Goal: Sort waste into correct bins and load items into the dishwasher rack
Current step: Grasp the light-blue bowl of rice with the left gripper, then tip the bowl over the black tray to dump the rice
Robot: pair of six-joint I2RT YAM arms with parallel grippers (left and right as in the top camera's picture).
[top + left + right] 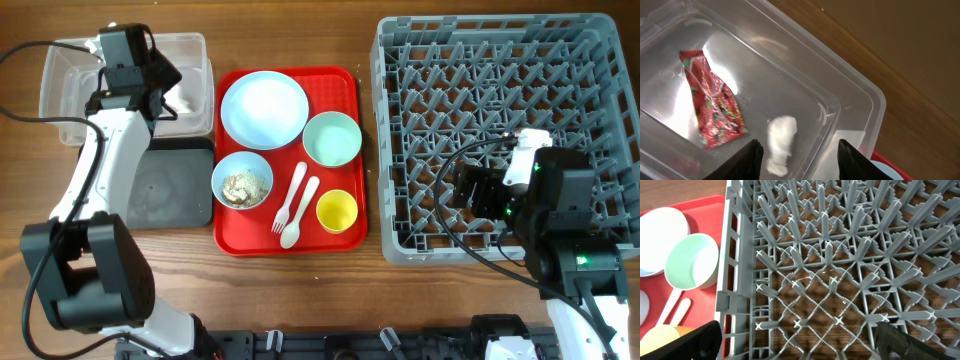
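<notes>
My left gripper [799, 159] is open and empty above the clear tub [62, 78]. In the left wrist view the red-and-white wrapper [712, 102] lies on the clear tub's [860, 95] floor beside a white crumpled wad [780, 142]. The black tray [170, 190] lies just in front of the tub. The blue plate [264, 108], the mint bowl [332, 137], the bowl of food scraps [242, 181], the yellow cup [336, 211] and the white fork [291, 197] and spoon [300, 214] sit on the red tray [350, 235]. My right gripper [800, 340] is open and empty over the grey rack [500, 130].
The rack's upright pegs [840, 255] fill the right wrist view, with the red tray's edge [700, 207], the mint bowl [692, 260] and the plate [660, 235] to their left. Bare wood table [920, 55] lies beyond the tub.
</notes>
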